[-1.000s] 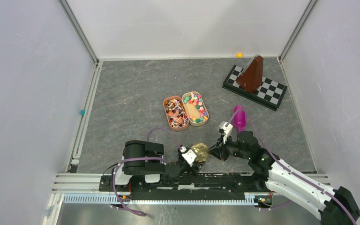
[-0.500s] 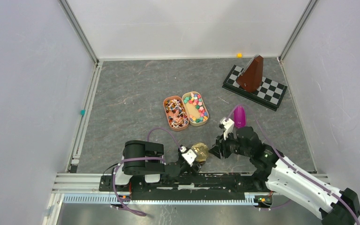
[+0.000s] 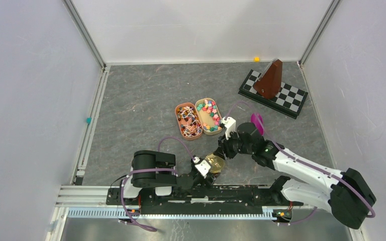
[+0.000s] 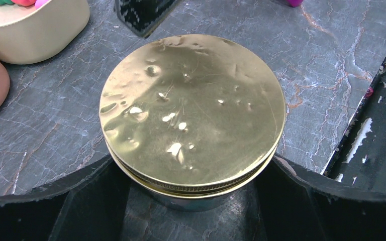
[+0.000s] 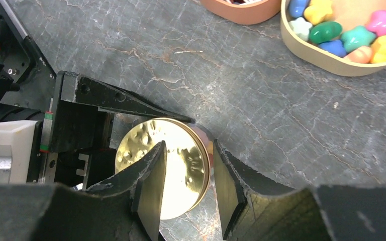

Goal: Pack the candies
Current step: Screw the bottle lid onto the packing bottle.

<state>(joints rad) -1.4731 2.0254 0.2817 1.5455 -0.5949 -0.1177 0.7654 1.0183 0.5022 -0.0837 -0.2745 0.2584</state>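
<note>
The candies, tiny star-like pieces in mixed bright colours, fill a beige oval tray. They also show at the top right of the right wrist view. A gold-lidded jar stands near the front edge. My left gripper is shut on the jar's body, one jaw on each side. My right gripper is open just above the lid. One finger is over the lid and the other is just past its rim.
An orange-brown oval tray with white-twisted wrapped sweets touches the beige tray's left side. A purple scoop lies right of the trays. A chessboard with a brown metronome is at the back right.
My right arm has shifted slightly left and toward the back, from beside the jar to over its lid. The left gripper and the jar have not moved.
</note>
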